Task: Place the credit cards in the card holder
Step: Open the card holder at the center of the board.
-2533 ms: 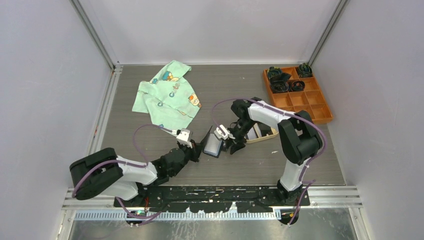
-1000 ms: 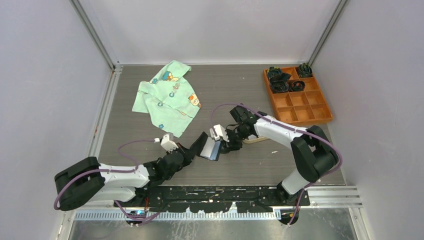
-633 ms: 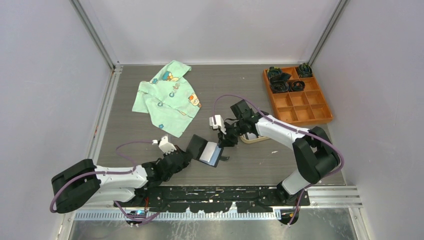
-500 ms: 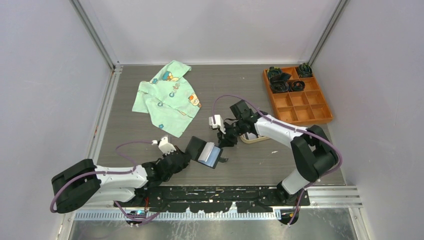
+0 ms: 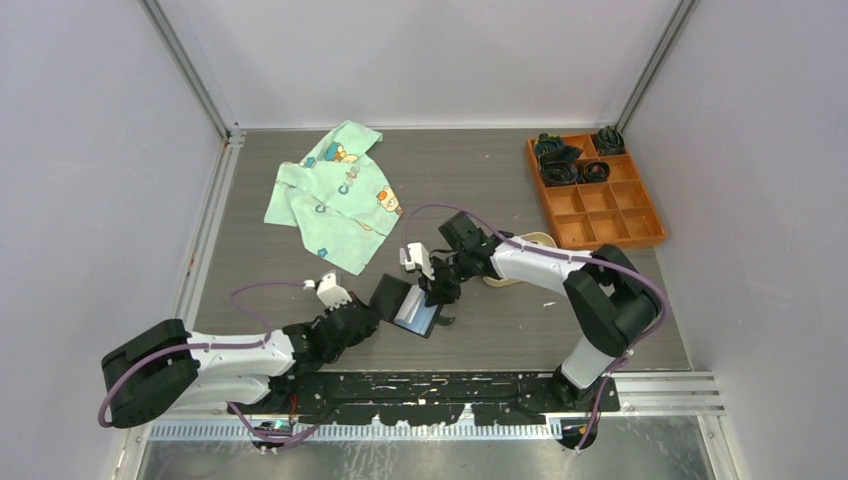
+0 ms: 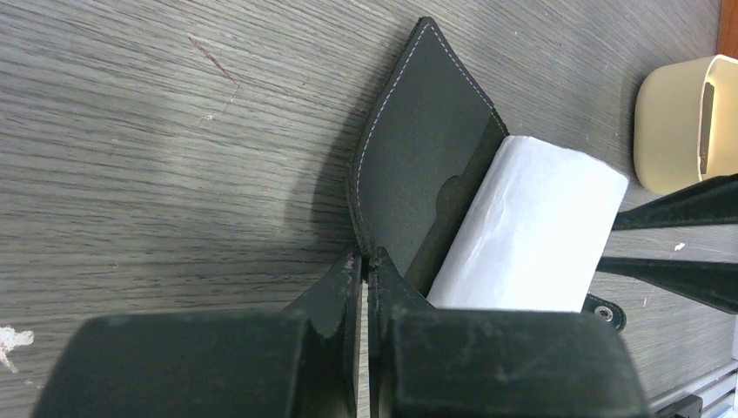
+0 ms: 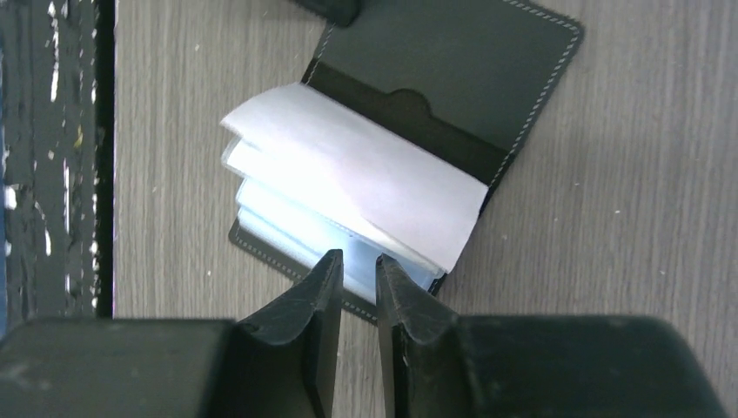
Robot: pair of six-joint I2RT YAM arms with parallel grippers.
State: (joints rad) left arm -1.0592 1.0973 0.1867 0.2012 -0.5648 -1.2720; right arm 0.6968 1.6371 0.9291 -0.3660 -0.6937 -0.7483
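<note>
Where the left fingers point(image 6: 335, 292) meet: pressed together on an edge of the card holder point(image 6: 418, 165), pinning its black flap open.
Right fingers point(image 7: 318, 305): almost together with a thin slit between them, tips over the lower edge of the clear sleeves point(image 7: 365, 174). Whether they nip a sleeve cannot be told.
Card holder: lies open on the tabletop point(image 6: 157, 131), between the two arms, near the front middle.
Step in hand: likely turning the sleeves over; no card shows in either grip.
Next move: probably fetching a card, then sliding it in.
Left wrist: beige tray point(image 6: 670, 131) just beyond, a grey edge inside, perhaps a card.
Top view: green cloth point(image 5: 330, 200) and orange tray point(image 5: 612, 228), well apart.
</note>
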